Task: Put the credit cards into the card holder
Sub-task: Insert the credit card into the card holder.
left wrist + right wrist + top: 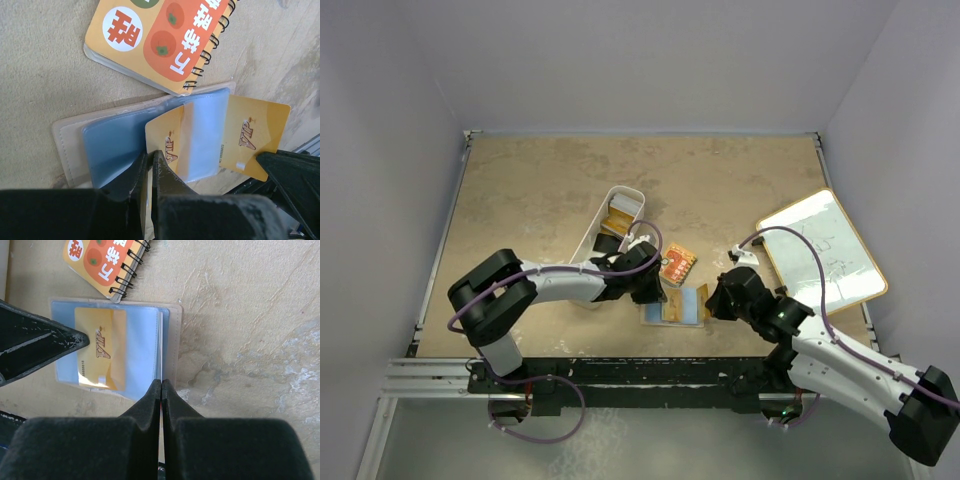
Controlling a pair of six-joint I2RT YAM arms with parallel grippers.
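**Card holder open at front centre; both pincers closed at its sleeves**

The tan tabletop (pixel 520 200) is enclosed by plain walls. A framed whiteboard (pixel 823 250) is laid flat at its right edge. The left arm (pixel 560 282) and the right arm (pixel 840 365) are reached in from the near edge towards the middle. A long white bin (pixel 588 235) is set left of centre, and some credit cards (pixel 621 212) are seen lying in it.

The card holder (pixel 685 300) is found open and flat on the tabletop at front centre, between the two pincers. Its blue sleeves (pixel 110 145) are turned upward. An orange spiral-bound notebook (pixel 155 35) is placed just behind the holder, its corner touching or slightly overlapping the holder's far edge.

One gold card (pixel 167 140) is seen among the sleeves, partly covered by a translucent leaf. An outer gold card (pixel 252 130) is seen projecting past the sleeves on the right arm's side.

The left pincer (pixel 150 156) is closed, its tip set at the sleeves' edge beside the gold card. A thin pale sliver is seen between its fingers. Whether a leaf is gripped cannot be told.

The right pincer (pixel 161 382) is closed. Its tip is met at the lower corner of the outer gold card, which appears to be pinched there.
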